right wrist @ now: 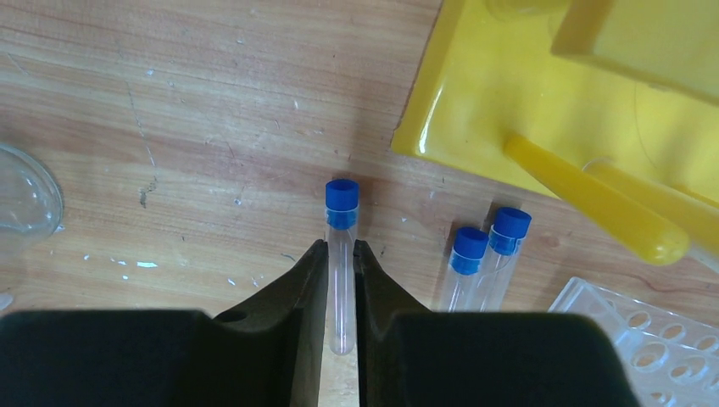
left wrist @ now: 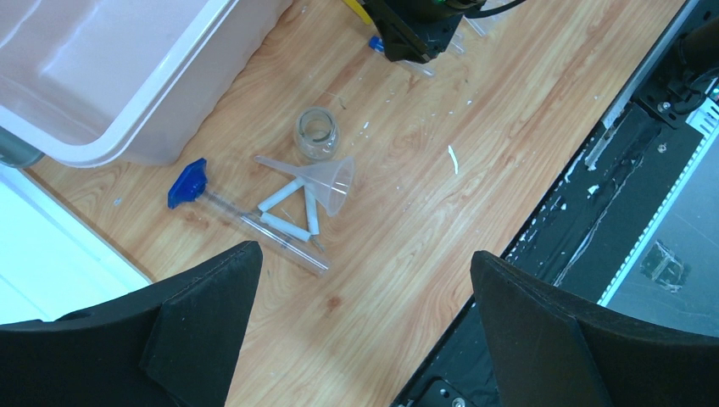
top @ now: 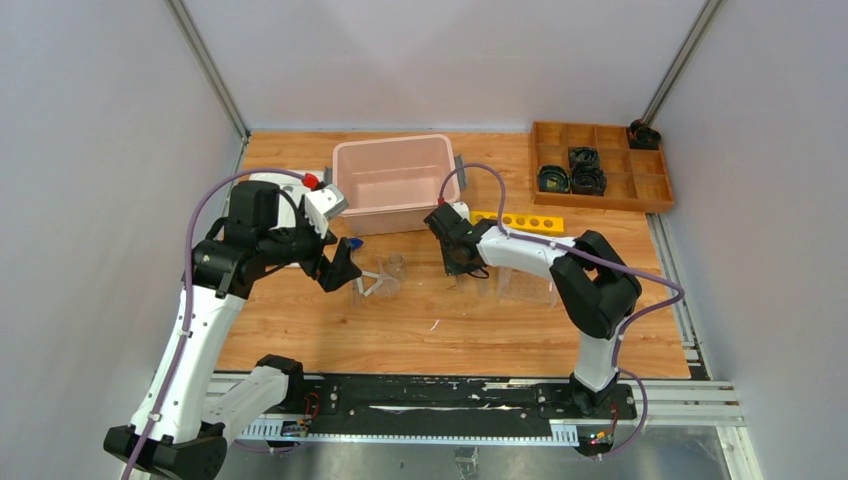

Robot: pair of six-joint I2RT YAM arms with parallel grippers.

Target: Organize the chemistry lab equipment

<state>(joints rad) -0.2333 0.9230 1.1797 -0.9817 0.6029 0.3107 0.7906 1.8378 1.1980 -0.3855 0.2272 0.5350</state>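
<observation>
Right now the capped tube (right wrist: 342, 275) lies flat on the wood mid-table, blue cap pointing far. The right gripper (right wrist: 341, 248) straddles its body, jaws drawn in against both sides, so it's clamped as far as the wrist view shows (the tube hasn't left the table).

Step in hand, by my read: lift this one and stand it in a rack. The grip sits below the cap, approx mid-body, which is fine for a smooth round tube. I'd go straight up first, then tilt it cap-up before nearing any hole, so the rounded end doesn't drag.

Two spare tubes (right wrist: 479, 263) lie just right of the right finger, touching each other, so don't sweep sideways. The yellow rack (right wrist: 509, 93) has its edge close on the far-right, and the clear rack (right wrist: 649, 335) sits near-right. The beaker (right wrist: 25, 203) is off to the left, w/ bare wood between.

Farther left, the left gripper (left wrist: 365, 259) hangs over the funnel (left wrist: 326, 182) and thin rod (left wrist: 254, 222), jaws wide apart and holding nothing. The pink bin (top: 395, 180) stands at the far side. The freest room looks to be up and toward the near side.
</observation>
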